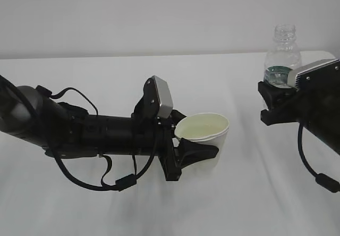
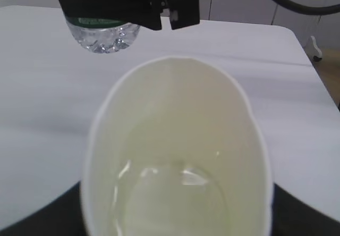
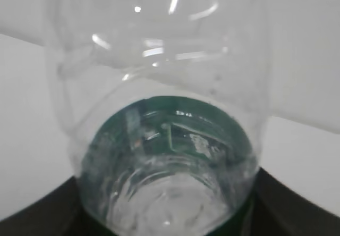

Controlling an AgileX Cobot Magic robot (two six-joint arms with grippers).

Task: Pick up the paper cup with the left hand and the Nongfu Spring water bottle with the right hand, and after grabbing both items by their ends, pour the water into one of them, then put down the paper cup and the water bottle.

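Note:
The white paper cup stands upright in the middle, with my left gripper shut on its upper wall; one black finger wraps its front. Seen from the left wrist, the cup fills the view, and clear water lies in its cream bottom. The capless Nongfu Spring water bottle is upright at the right, with my right gripper shut on its lower part. The right wrist view shows the bottle with its green label and water low inside. The bottle's base hangs beyond the cup.
The white table spreads under both arms, with a pale wall behind. Its right edge shows in the left wrist view. A black cable loops down from the right arm, and another cable hangs under the left arm.

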